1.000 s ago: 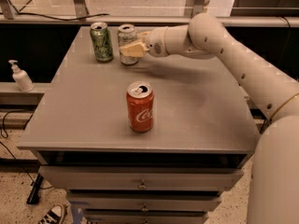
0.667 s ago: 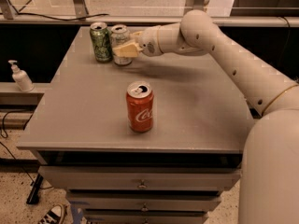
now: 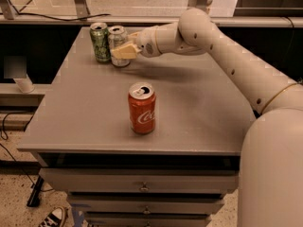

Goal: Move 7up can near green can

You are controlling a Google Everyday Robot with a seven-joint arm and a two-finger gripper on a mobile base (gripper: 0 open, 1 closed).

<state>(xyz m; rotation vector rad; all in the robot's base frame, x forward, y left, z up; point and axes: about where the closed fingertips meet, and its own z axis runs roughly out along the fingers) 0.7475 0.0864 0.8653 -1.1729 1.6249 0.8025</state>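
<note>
The silver-grey 7up can point(image 3: 117, 38) stands upright at the far left of the grey table point(image 3: 189, 108), right beside the green can point(image 3: 100, 42) with its mottled pattern. The two cans nearly touch. My gripper point(image 3: 122, 51) reaches in from the right and its cream fingers point(image 3: 126, 50) are opening around the lower half of the 7up can, hiding part of it. The white arm stretches across the back right of the table.
A red cola can point(image 3: 141, 108) stands upright in the middle front of the table. Drawers point(image 3: 142, 188) sit under the tabletop. A white bottle point(image 3: 22, 83) stands on a shelf at the left. A shoe point(image 3: 52, 217) shows on the floor.
My gripper has carried the 7up can leftward, from a small gap away to right beside the green can. The red can has not moved.
</note>
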